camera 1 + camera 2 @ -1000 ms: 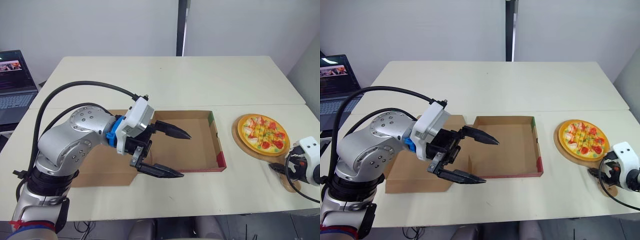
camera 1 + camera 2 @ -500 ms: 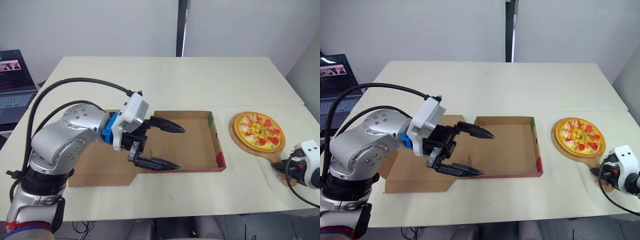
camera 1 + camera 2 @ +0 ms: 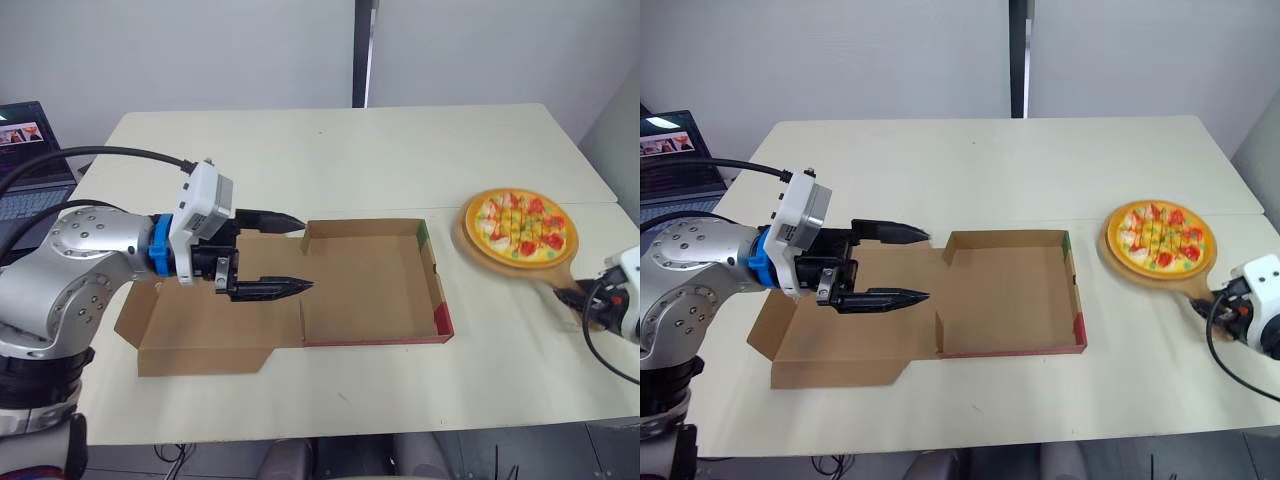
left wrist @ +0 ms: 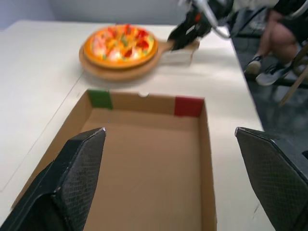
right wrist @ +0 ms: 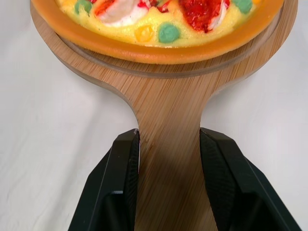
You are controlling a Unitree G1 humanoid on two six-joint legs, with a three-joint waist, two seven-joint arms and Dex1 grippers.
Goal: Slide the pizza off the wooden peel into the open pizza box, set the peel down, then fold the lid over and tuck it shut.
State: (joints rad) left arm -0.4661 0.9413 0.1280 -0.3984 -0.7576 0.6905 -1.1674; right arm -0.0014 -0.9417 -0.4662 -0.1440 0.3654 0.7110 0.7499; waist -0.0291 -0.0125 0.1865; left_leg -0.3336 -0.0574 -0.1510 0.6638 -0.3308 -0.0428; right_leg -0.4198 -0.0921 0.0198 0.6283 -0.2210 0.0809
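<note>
The pizza, orange-crusted with red and green toppings, lies on the round wooden peel at the table's right side. My right gripper is shut on the peel's handle and holds it slightly above the table. The open cardboard pizza box lies in the middle, its tray empty. Its lid is spread flat to the left. My left gripper is open and hovers over the hinge between lid and tray, pointing at the tray.
A laptop sits on a separate surface at the far left. A person's legs show beyond the table's right end. Bare tabletop stretches behind the box and in front of it.
My left gripper has drawn back to the left, from over the tray to over the hinge. The right gripper has lifted the peel and pizza off the table.
</note>
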